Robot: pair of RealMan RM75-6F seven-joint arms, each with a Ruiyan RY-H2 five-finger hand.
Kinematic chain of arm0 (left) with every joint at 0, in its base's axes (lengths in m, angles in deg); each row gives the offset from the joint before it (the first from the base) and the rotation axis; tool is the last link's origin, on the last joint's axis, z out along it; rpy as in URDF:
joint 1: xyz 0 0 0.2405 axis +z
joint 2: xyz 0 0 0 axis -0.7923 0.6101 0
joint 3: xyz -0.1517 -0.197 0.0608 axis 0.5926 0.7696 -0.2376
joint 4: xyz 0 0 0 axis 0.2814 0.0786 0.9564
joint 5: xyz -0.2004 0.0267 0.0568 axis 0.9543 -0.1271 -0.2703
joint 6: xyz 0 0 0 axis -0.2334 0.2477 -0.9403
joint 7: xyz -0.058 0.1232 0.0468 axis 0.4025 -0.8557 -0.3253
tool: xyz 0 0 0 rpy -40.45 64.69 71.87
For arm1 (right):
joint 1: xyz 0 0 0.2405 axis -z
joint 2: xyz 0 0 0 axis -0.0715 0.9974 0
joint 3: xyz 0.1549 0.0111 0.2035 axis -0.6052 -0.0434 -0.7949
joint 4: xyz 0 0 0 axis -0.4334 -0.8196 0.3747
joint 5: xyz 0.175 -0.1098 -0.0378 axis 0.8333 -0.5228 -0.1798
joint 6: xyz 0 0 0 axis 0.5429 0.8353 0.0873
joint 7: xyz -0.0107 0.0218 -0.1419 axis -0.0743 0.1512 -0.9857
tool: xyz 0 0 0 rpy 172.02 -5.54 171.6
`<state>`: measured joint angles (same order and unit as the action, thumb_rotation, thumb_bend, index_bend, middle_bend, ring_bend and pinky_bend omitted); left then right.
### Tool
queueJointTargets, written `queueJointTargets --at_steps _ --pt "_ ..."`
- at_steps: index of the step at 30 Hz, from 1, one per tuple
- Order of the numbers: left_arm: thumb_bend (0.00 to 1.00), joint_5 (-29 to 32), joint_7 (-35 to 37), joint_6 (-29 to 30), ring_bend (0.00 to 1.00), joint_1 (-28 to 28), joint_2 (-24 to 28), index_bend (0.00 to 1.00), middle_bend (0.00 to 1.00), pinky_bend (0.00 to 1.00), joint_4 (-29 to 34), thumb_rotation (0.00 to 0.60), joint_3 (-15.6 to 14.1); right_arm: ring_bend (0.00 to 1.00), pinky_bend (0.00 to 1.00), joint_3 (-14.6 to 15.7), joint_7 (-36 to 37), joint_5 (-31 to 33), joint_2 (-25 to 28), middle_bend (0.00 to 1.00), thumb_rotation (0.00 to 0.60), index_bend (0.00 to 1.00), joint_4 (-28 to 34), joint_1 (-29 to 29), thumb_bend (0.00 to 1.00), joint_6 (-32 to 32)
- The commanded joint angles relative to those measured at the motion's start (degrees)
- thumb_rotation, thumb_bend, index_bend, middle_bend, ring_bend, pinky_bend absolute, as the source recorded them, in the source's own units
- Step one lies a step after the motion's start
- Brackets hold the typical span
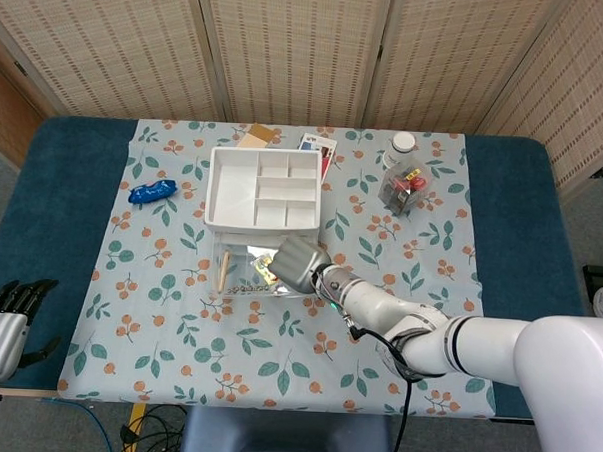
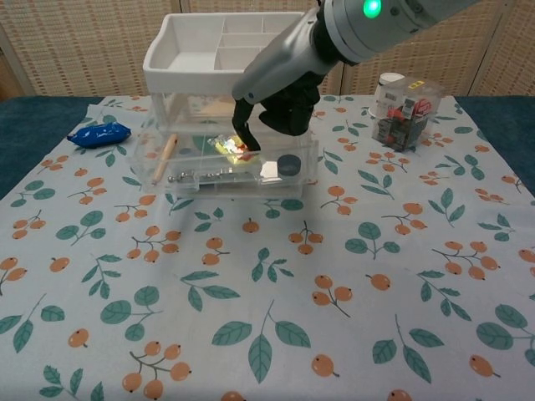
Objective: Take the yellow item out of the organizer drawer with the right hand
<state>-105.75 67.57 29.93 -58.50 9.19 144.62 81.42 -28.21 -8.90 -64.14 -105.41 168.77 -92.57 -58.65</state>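
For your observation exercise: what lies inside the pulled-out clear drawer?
In the clear drawer: a wooden stick, a metal chain, the yellow item, a dark round piece. The right robot hand covers the rest.

White organizer [image 1: 262, 188], yellow item [image 2: 226, 145], blue packet [image 1: 153, 192], leaf-and-berry patterned tablecloth [image 2: 351, 276], navy table [image 1: 53, 195]

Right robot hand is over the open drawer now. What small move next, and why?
Probably lift the hand up and away, leaving the yellow item: the right robot hand hangs over the clear drawer, a fingertip right beside it, but no grip shows yet.
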Motion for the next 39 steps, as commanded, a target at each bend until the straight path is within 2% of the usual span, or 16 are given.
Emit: queueJointTargets --at_steps 1,12,19,20,23,25,27,30,34,39 --pt "0.22 0.2 0.0 0.0 0.16 0.1 0.0 0.14 0.18 0.10 -0.1 0.600 0.1 1.00 1.00 0.4 -0.2 0.9 -1.0 1.00 0.600 0.32 -1.0 -0.8 1.00 -0.2" --pt "0.22 0.8 0.3 0.1 0.16 0.4 0.1 0.14 0.18 0.10 -0.8 0.600 0.2 1.00 1.00 -1.2 1.6 0.9 -2.6 1.00 0.600 0.32 -2.6 -2.1 1.00 0.2" --pt "0.22 0.7 0.8 0.2 0.16 0.6 0.1 0.14 0.18 0.10 -1.1 0.600 0.2 1.00 1.00 -2.4 2.6 -1.0 2.1 1.00 0.600 0.32 1.6 -1.0 0.98 4.2" --pt "0.22 0.6 0.8 0.2 0.16 0.5 0.0 0.14 0.18 0.10 -1.1 0.600 0.2 1.00 1.00 -2.7 2.8 -1.4 2.5 0.99 0.600 0.32 2.0 -0.6 0.95 5.0" --pt "0.22 0.2 0.7 0.4 0.16 0.5 -0.2 0.14 0.18 0.10 -0.9 0.600 0.1 0.97 1.00 -3.9 2.6 -4.3 2.1 0.94 0.600 0.32 2.3 1.4 0.66 9.2" --pt "0.22 0.1 0.7 0.4 0.16 0.5 -0.2 0.14 0.18 0.10 -0.9 0.600 0.1 0.92 1.00 -4.8 2.2 -7.6 0.7 0.89 0.600 0.28 1.3 3.3 0.42 12.5" --pt "0.22 0.1 0.7 0.5 0.16 0.6 -0.1 0.14 0.18 0.10 -0.9 0.600 0.1 0.91 1.00 -5.8 2.2 -10.9 -1.2 0.87 0.600 0.26 -0.3 5.0 0.28 15.1" --pt "0.22 0.2 0.8 0.8 0.16 0.8 0.0 0.14 0.18 0.10 -0.9 0.600 0.1 0.92 1.00 -7.1 2.5 -13.9 -3.1 0.87 0.600 0.25 -2.4 6.5 0.15 16.3" --pt "0.22 0.4 1.1 0.9 0.16 1.1 0.0 0.14 0.18 0.10 -1.0 0.600 0.0 0.95 1.00 -8.5 2.3 -17.2 -5.2 0.89 0.600 0.20 -4.4 7.9 0.04 17.1" --pt "0.22 0.5 1.4 1.0 0.16 1.2 0.2 0.14 0.18 0.10 -1.3 0.600 0.0 0.95 1.00 -10.1 2.2 -18.2 -6.2 0.90 0.600 0.18 -5.2 9.7 0.01 17.3"
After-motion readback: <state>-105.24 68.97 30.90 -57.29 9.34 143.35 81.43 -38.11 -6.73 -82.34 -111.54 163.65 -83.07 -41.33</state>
